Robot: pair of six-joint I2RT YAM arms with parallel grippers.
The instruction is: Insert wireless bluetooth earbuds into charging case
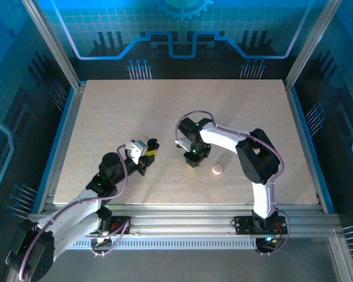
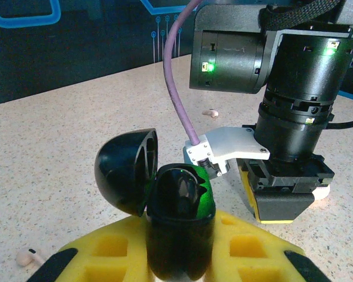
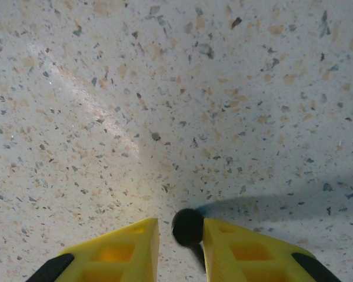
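Above the speckled table (image 3: 165, 88), left fingers (image 2: 112, 252) clamp the case (image 2: 179, 217); right fingers (image 3: 123, 249) flank an earbud (image 3: 187, 227), grip unclear.

Robotics lab cell, aluminium frame (image 1: 182, 223), speckled table (image 1: 182, 106) (blue circuit-print backdrop (image 1: 182, 41)).

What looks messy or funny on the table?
Two small pale bits lie loose on the table: one beyond the open black case, another nearer the camera, left of it. They look dropped, but I can't tell what they are.
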